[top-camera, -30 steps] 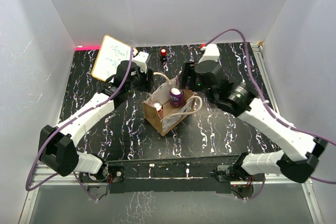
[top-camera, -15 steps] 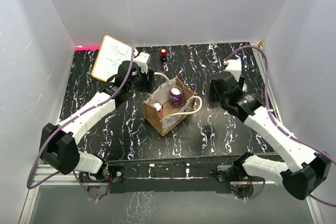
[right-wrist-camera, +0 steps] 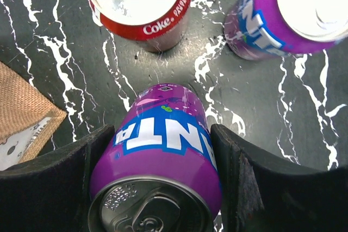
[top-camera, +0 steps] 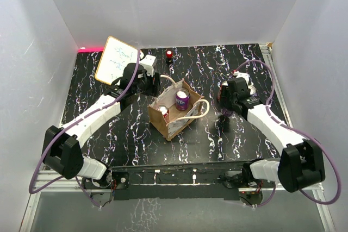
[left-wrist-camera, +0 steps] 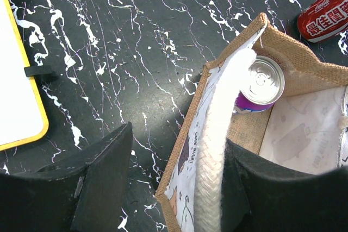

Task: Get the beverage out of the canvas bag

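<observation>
Left arm reached up the black marbled table from its near-left base, past a yellow-rimmed whiteboard at the far left, its pose unchanged over the last second. The left gripper hung at the rear-left rim of the canvas bag with its fingers about half open and clamping nothing. One finger was outside the bag and the other inside, with the printed wall and a cream handle between them, the handle against the inner finger.

The bag stood open at mid-table, in the same spot as before: tan burlap with a pale printed side and two cream looped handles. Inside, a purple can stood upright at the far corner and a second can near the left wall. A red can sat on the table beyond the bag.

Right arm, whose wrist was over the bag's far-right edge a second earlier, had swung out and folded low to the right, apart from the bag. The right gripper was closed on a purple Fanta can, a finger on each side and the lid toward the wrist camera. Whether the can touched the table could not be told. Just beyond it stood a Coke can and another Fanta can, both upright.
</observation>
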